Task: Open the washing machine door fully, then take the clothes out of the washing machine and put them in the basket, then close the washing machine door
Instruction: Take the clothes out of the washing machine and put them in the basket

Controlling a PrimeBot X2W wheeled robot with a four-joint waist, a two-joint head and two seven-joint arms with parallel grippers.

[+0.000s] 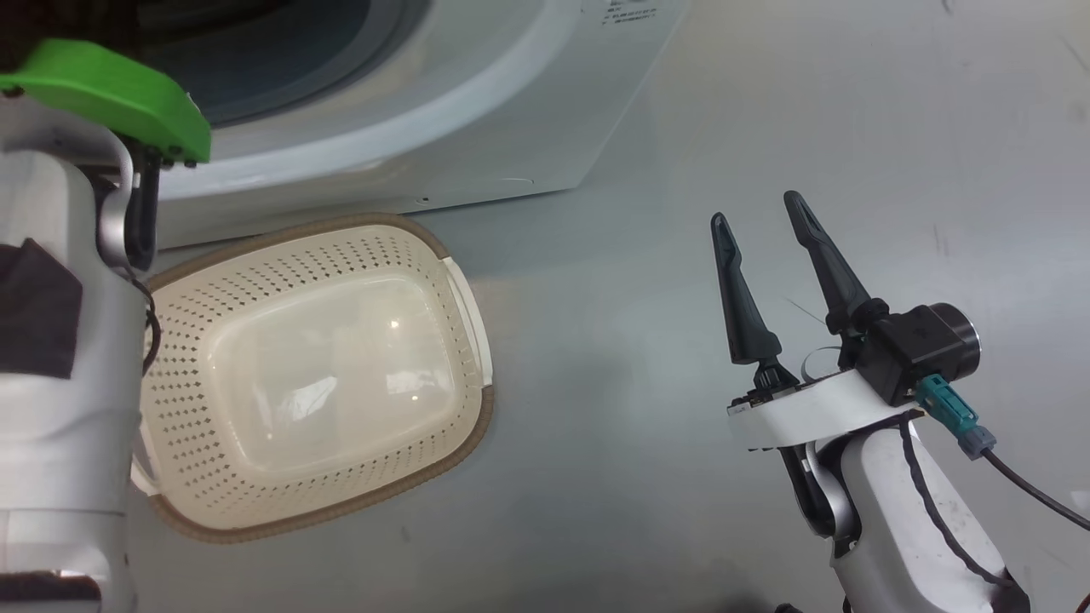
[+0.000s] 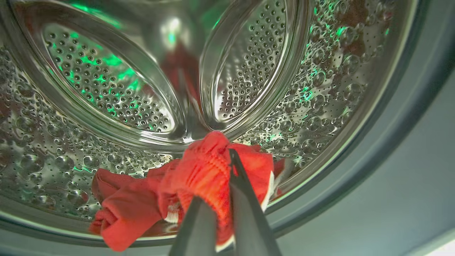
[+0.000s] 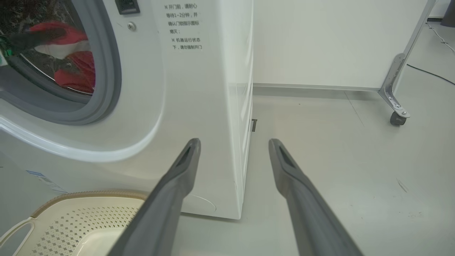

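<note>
Fingers of my left gripper (image 2: 227,160) are pressed together on a fold of the bright red soft garments with white trim (image 2: 199,177). They pinch the ribbed part high on the heap, so the bundle should lift with it rather than slip. The garments lie low in the perforated steel drum (image 2: 106,89), close to its front lip, with part of them slumped to one side of my grip. Around the mouth runs the grey rubber ring (image 3: 106,74) of the big white front-loading washing machine (image 3: 192,106). I judge that this lip and ring are what trailing cloth could catch on as I draw back. Just below the mouth, on the floor against the machine's front, sits the small cream perforated plastic basket with a brown rim (image 1: 196,358), with nothing in it, placed for a short drop. My right gripper (image 1: 755,209) hangs over bare grey floor (image 1: 851,128) well to the side, fingers spread wide and holding nothing, out of the path.
</note>
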